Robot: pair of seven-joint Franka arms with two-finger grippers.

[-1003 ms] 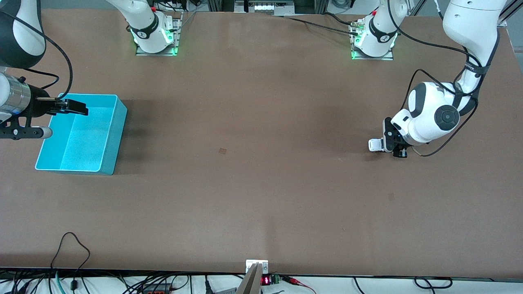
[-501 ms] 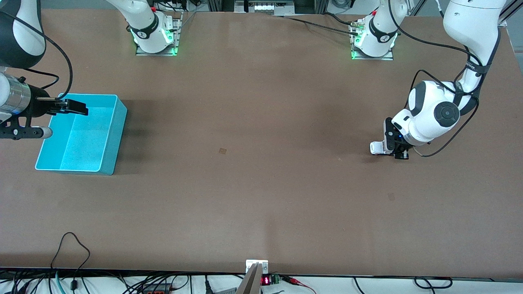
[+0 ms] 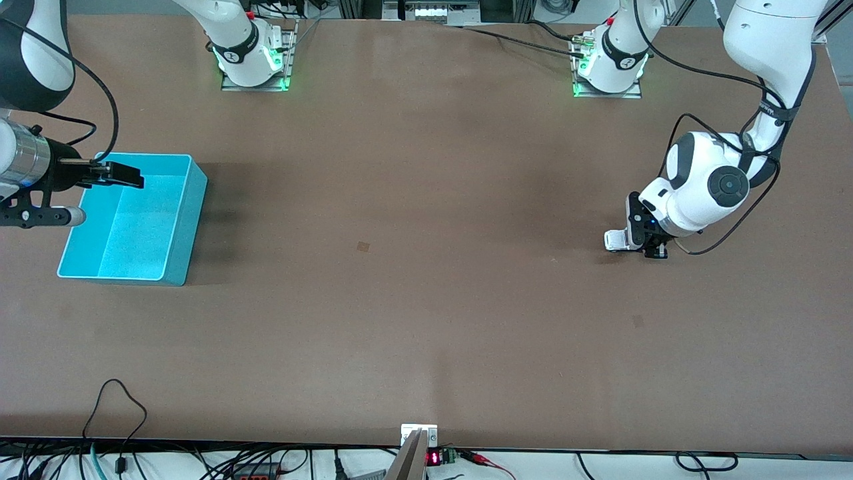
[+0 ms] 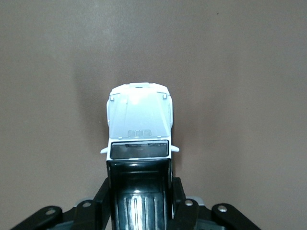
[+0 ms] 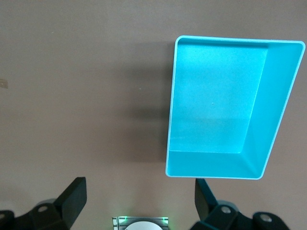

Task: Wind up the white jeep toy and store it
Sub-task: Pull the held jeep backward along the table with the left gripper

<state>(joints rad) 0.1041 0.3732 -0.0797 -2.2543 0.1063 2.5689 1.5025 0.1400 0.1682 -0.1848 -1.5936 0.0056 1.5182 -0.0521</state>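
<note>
The white jeep toy (image 3: 614, 240) has a white hood (image 4: 139, 111) and a black ribbed roof. It sits low at the table surface, toward the left arm's end. My left gripper (image 3: 641, 237) is shut on its rear half, with the fingers (image 4: 180, 206) pressed against both sides of the roof. The hood sticks out past the fingertips. The teal bin (image 3: 190, 227) stands empty at the right arm's end. My right gripper (image 3: 121, 176) is open and empty, and hovers over the bin's edge nearest its arm. In the right wrist view (image 5: 139, 196) it is beside the bin (image 5: 277, 103).
The brown table (image 3: 413, 200) stretches wide between jeep and bin. The arm bases (image 3: 253, 60) stand at the table's edge farthest from the front camera. Cables and a small display (image 3: 433, 459) lie along the nearest edge.
My left gripper has moved a little across the table with the jeep in it, and the jeep sits flatter. The right arm has not moved.
</note>
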